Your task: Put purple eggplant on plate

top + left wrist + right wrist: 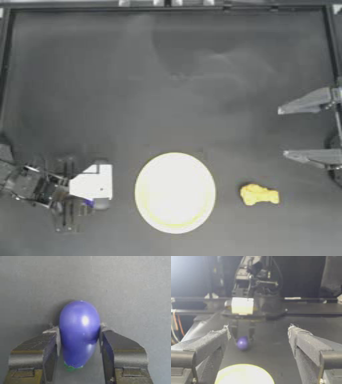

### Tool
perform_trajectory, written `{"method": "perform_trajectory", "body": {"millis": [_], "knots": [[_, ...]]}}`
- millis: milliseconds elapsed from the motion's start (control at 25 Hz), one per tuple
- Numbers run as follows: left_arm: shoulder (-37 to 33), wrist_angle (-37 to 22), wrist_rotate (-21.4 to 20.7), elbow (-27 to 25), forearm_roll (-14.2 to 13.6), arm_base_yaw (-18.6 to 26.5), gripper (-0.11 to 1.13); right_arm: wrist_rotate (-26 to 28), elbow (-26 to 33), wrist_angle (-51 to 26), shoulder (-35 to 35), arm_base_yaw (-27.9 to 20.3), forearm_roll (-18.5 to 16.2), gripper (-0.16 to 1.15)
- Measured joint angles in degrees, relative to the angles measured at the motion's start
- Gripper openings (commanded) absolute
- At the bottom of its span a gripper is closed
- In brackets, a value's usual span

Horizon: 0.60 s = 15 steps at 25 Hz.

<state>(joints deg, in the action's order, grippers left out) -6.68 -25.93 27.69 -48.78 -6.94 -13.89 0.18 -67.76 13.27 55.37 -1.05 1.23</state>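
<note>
Just left of the plate (175, 193), I have the left gripper (80, 336) down at the table with its jaws closed against both sides of the purple eggplant (79, 331) — grasp made, I judge, but no lift or carry yet. The right gripper (288, 132) waits well off to the plate's right, jaws wide.

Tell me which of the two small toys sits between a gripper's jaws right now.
The purple eggplant: it sits between the left gripper jaws, left of the plate. The lumpy yellow toy lies free, right of the plate.
</note>
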Motion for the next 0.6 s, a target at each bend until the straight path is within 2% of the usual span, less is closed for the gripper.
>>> {"method": "perform_trajectory", "body": {"millis": [320, 440, 600], "knots": [[-5.27, -2.46, -1.14, 4.13, -4.04, 3.16, 0.38, 0.00, -0.09, -0.09, 0.00, -0.09, 0.26, 1.00], [-5.36, -4.92, -3.43, 6.77, -5.10, 4.66, 0.38, 0.00, 0.00, 0.00, 0.00, -0.09, 0.44, 1.00], [-2.55, -7.12, -9.84, 12.30, -5.10, 6.50, 0.38, 0.09, -0.09, -0.09, -0.09, 0.00, 0.79, 1.00]]}}
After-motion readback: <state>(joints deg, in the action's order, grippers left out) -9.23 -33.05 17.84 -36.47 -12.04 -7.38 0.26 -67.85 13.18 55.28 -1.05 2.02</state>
